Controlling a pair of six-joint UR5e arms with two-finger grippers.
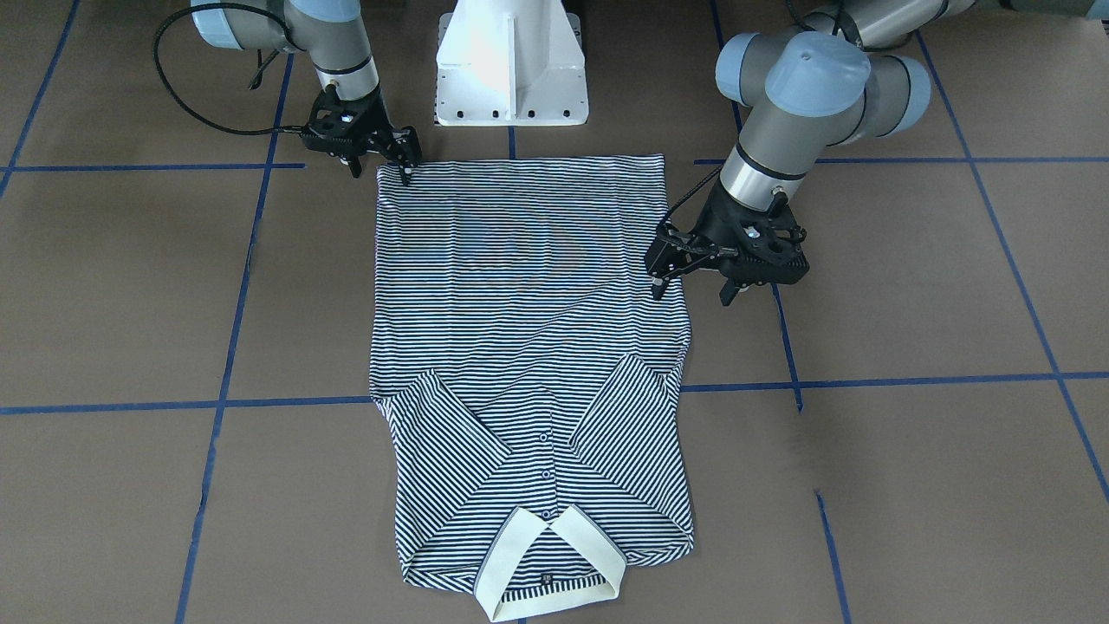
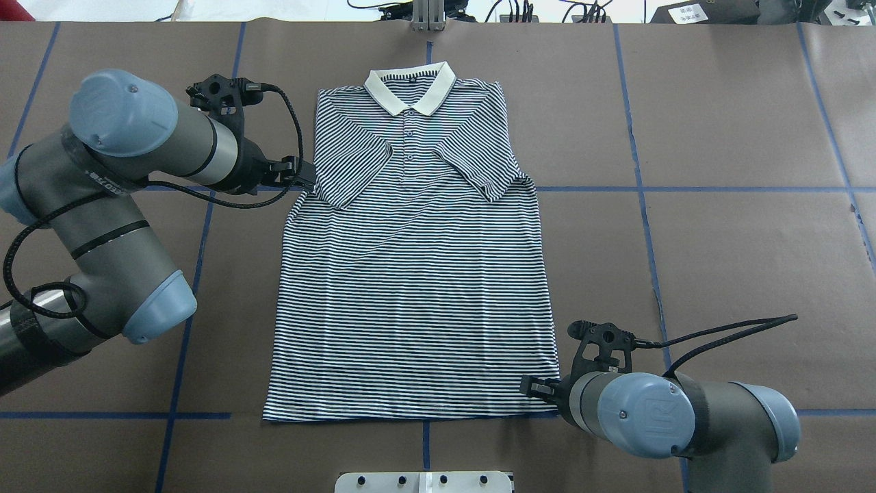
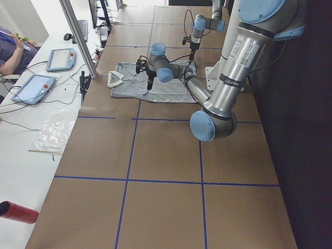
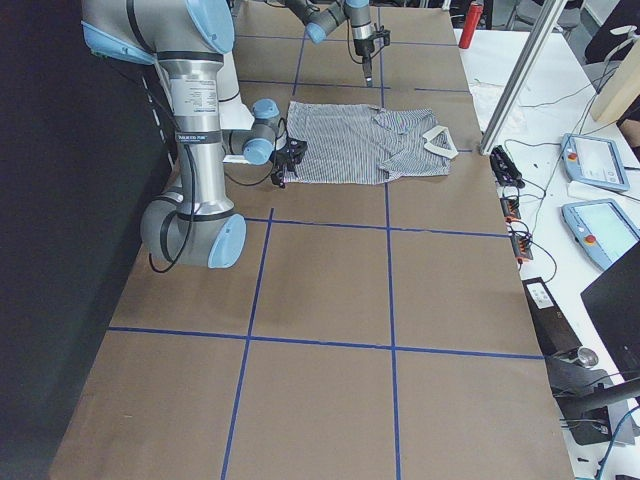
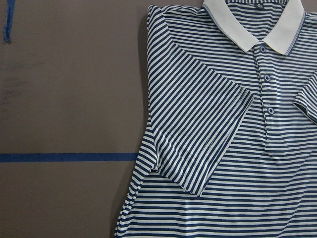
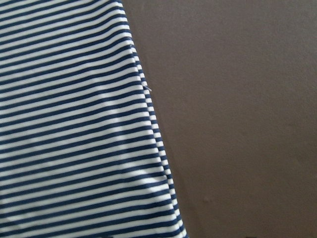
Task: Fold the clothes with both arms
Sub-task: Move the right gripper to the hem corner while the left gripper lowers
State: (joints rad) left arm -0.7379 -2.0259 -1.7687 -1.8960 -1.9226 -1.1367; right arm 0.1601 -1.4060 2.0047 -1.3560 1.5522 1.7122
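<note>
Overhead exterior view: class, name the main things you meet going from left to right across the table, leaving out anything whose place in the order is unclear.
left arm → polo shirt → right arm

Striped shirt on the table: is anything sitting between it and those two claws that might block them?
Nothing visible does. The left gripper hangs at the polo shirt's side edge, beside a folded-in sleeve. The right gripper is at one corner of the hem.
</note>
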